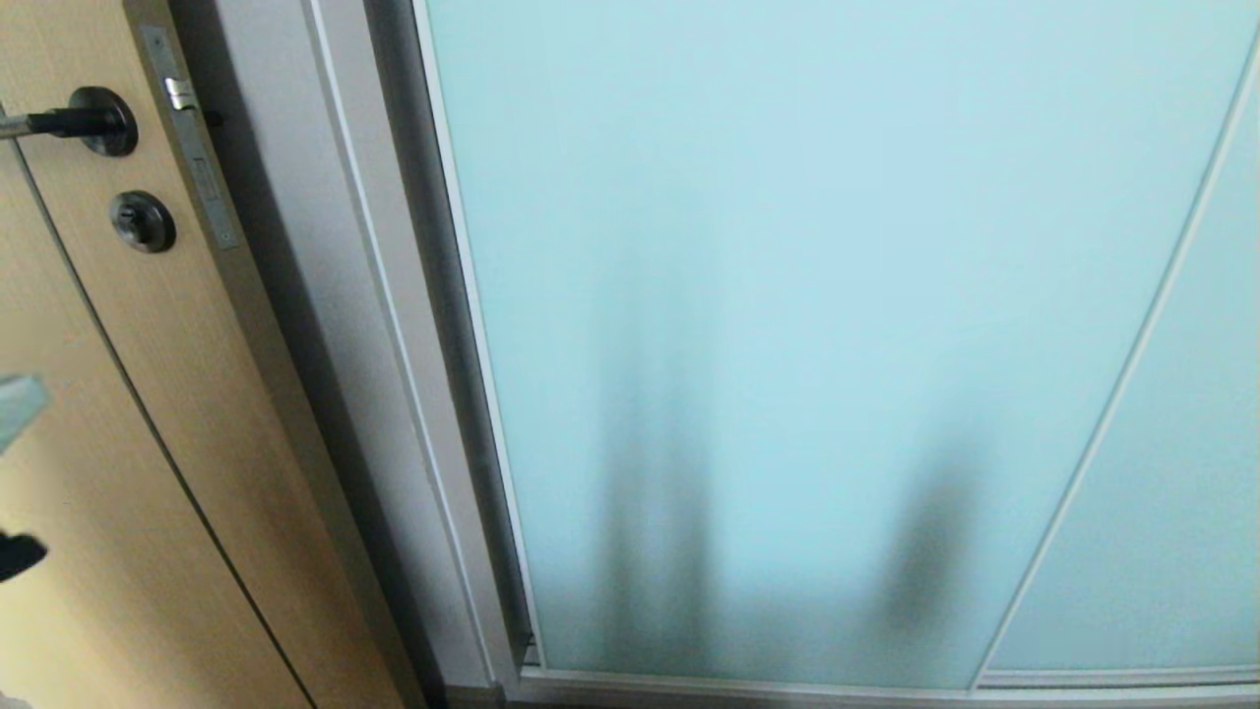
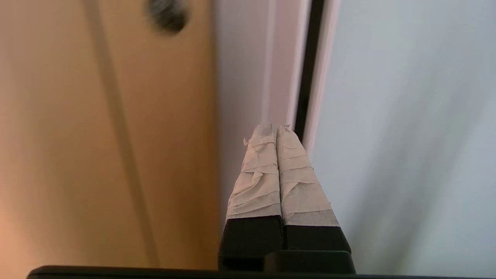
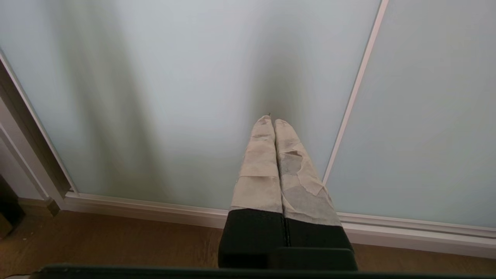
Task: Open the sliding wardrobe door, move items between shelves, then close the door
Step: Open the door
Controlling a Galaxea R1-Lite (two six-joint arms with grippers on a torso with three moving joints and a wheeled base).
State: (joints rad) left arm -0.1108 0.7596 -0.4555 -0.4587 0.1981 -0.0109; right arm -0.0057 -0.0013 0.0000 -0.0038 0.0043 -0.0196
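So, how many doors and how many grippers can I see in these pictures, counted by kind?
Frosted glass sliding doors: 2, the big panel and a second panel on its right.
Wooden hinged doors: 1, the wood door with a lever handle.
Grippers: 2, left gripper and right gripper, both shut and empty.
Total: 5.

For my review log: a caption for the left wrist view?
Shut left gripper points at the closed sliding door's edge.
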